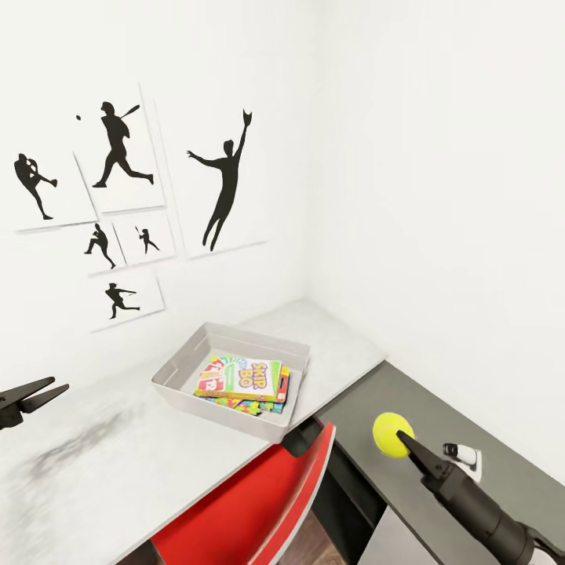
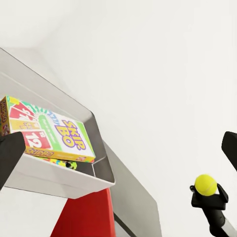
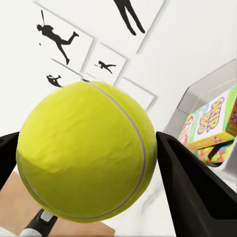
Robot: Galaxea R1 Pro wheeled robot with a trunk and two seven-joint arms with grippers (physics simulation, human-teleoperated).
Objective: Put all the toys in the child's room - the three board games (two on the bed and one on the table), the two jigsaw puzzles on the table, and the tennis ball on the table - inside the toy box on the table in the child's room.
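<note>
Toy box [image 1: 182, 367] on the surface [image 1: 94, 463]: Skip-Bo board game [image 1: 239, 377] stacked over colourful items; tennis ball [image 1: 390, 433] outstanding, clamped in right pincer [image 1: 402, 436] beside the box; left pincer [image 1: 43, 394] empty, narrow.

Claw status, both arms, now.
Left claw: open, holding nothing.
Right claw: shut on the tennis ball, off to the side of the toy box.

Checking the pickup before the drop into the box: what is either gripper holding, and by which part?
The right gripper holds the tennis ball, jaws pressing its opposite sides around the middle. The left gripper holds nothing, its jaws apart.
</note>
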